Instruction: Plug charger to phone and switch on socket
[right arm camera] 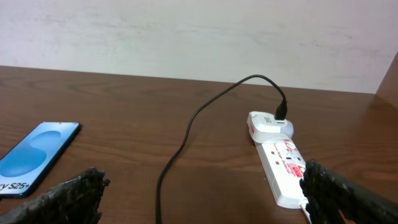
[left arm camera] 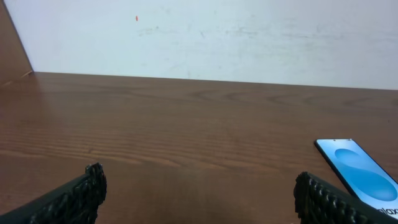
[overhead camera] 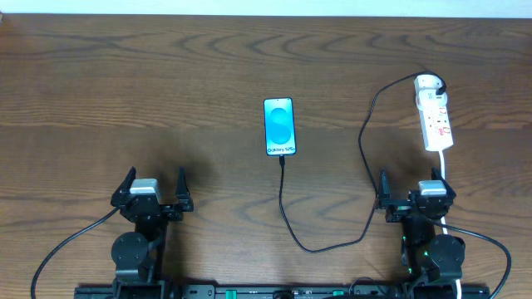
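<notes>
Overhead, both arms sit at the near edge of the table (overhead camera: 166, 83), the left gripper (overhead camera: 156, 178) and right gripper (overhead camera: 416, 184) each with jaws spread wide and nothing between them. The phone (overhead camera: 279, 125) lies flat mid-table, screen lit, and the charger (overhead camera: 281, 193) runs from its near edge in a loop toward the arms, then up past the right gripper to the far end of the socket (overhead camera: 435, 116), which lies at the right, just beyond that gripper. The plug tip (overhead camera: 283, 160) touches the phone's near edge, but I cannot tell whether it is seated. To my eye the worry is the phone: it rests loose on smooth wood, so a push on the tip with nothing bracing it would likely slide it away. The cable passes close by the right arm, and a reach for the switches (right arm camera: 291, 160) could snag it and tug the tip aside. Those switches look small, so a broad finger might shove the socket or press the wrong one
</notes>
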`<move>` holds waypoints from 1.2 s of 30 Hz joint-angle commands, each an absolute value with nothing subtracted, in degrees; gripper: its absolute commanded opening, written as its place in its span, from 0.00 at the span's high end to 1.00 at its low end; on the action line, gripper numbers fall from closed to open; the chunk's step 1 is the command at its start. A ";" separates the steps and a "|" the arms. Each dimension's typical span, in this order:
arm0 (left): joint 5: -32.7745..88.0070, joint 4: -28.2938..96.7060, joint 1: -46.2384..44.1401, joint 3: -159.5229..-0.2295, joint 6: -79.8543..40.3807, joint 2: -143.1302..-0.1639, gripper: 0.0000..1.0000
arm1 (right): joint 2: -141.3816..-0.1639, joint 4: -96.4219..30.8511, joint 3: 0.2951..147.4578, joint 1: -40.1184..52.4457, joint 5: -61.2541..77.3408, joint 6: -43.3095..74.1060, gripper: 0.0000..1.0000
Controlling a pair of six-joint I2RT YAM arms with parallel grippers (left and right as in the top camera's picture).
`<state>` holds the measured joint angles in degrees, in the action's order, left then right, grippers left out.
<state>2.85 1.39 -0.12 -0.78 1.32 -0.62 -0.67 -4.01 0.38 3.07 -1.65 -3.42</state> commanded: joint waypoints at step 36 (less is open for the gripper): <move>1.91 4.03 -0.34 -0.23 1.48 -0.23 0.02 | -0.34 -4.27 0.32 2.61 -1.37 -3.92 0.01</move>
<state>2.85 1.34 -0.12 -0.78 1.37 -0.62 -0.67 -4.01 0.38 3.07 -1.65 -3.42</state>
